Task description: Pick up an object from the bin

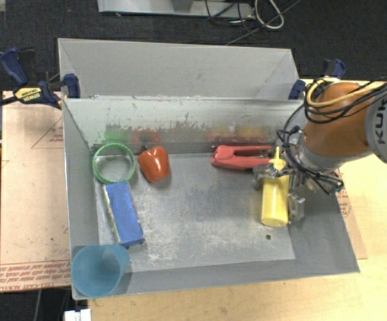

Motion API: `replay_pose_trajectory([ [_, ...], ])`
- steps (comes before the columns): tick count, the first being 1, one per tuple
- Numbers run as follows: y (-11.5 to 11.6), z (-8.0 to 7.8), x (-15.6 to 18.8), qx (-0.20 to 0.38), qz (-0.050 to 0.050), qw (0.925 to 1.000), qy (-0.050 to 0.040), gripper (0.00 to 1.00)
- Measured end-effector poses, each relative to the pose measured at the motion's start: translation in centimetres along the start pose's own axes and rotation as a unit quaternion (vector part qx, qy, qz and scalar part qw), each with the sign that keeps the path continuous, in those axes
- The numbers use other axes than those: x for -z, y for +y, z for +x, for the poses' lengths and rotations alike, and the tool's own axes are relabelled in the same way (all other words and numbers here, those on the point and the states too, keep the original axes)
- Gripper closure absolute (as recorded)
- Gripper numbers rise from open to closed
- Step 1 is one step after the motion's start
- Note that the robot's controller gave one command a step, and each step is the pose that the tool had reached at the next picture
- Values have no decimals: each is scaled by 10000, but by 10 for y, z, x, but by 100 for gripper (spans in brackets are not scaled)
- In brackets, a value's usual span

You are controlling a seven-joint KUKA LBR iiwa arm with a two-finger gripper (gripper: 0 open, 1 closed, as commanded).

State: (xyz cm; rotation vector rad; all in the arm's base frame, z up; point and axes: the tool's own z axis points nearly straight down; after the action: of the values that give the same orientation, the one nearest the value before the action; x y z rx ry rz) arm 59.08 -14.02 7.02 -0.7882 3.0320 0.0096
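My gripper (277,194) is low at the right side of the bin, right at a yellow cylinder (274,204) that stands or lies there; one metal finger (296,206) shows on its right side and gripper parts sit on its left. Whether the fingers press on it I cannot make out. Just behind, by the back wall, lies a red pair of tongs (236,158) pointing left.
On the left lie a red-orange pepper-shaped thing (154,164), a green ring (113,163), a blue block (123,212) and, in the front left corner, a light blue cup (98,270). The arm comes in over the right rim.
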Motion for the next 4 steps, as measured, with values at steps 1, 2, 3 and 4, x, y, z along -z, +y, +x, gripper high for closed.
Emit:
replay_pose_trajectory([
  [1, 2, -28, 0, 1324, -34, 9912, -20, 100],
  [2, 2, -28, 0, 1324, -35, 9912, -20, 100],
  [3, 3, -28, 7, 1321, -47, 9912, -13, 100],
  [4, 4, -27, 31, 1314, -76, 9913, 8, 100],
])
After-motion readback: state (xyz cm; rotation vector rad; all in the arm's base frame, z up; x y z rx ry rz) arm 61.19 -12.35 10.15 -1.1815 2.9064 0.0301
